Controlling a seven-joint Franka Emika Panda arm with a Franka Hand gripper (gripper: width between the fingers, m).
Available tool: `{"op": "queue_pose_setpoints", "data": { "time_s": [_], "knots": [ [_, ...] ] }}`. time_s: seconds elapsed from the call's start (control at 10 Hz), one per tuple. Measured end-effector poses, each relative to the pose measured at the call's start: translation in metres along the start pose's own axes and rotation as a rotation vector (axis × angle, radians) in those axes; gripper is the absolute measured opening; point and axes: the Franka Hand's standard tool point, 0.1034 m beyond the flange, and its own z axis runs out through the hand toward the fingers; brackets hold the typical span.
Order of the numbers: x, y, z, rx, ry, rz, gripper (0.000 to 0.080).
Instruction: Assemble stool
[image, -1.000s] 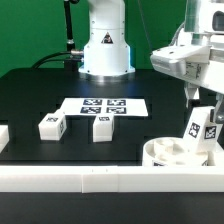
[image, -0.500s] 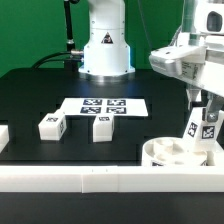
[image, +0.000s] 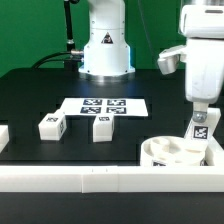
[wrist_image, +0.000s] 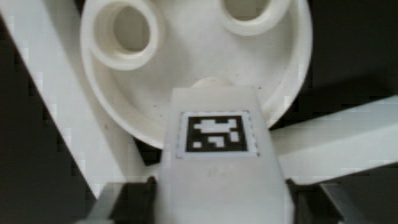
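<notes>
Exterior view, seat disc (image: 176, 153): white and round, lying flat on the black desk (image: 30, 95).
Wrist view, seat disc (wrist_image: 192, 75): seen from above, with two round holes showing in its face.
Held leg (image: 200, 126): a small white block, upright, its tag facing the exterior camera. It stands over the seat disc's far edge, on the exterior view's right. I cannot tell whether its lower end touches the disc.
Held leg, wrist view (wrist_image: 217, 140): the tag faces up, with the seat disc right behind it.
End effector (image: 199, 110): pointing straight down above the seat disc, clamped on the held leg's upper end. In the wrist view (wrist_image: 217, 200) a dark finger sits on either side of the leg.
First loose leg (image: 50, 126): on the desk, well off to the exterior view's left of the seat disc.
Second loose leg (image: 101, 127): between the first loose leg and the seat disc, apart from both.
Front rail (image: 80, 180): long and white, just in front of the seat disc.
Marker board (image: 103, 105): flat on the desk, behind the seat disc and to the exterior view's left of it.
Robot base (image: 105, 45): farthest back from the seat disc.
</notes>
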Motion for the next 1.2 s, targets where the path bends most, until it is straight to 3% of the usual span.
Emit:
{"op": "queue_pose_setpoints", "data": {
  "time_s": [0.1, 0.6, 1.2],
  "knots": [
    [0.0001, -0.0001, 0.0001, 0.013, 0.014, 0.156, 0.0334],
    [0.0027, -0.0023, 0.0007, 0.030, 0.024, 0.615, 0.0335],
    [0.0014, -0.0034, 0.0018, 0.050, 0.063, 1.516, 0.0335]
  ]
}}
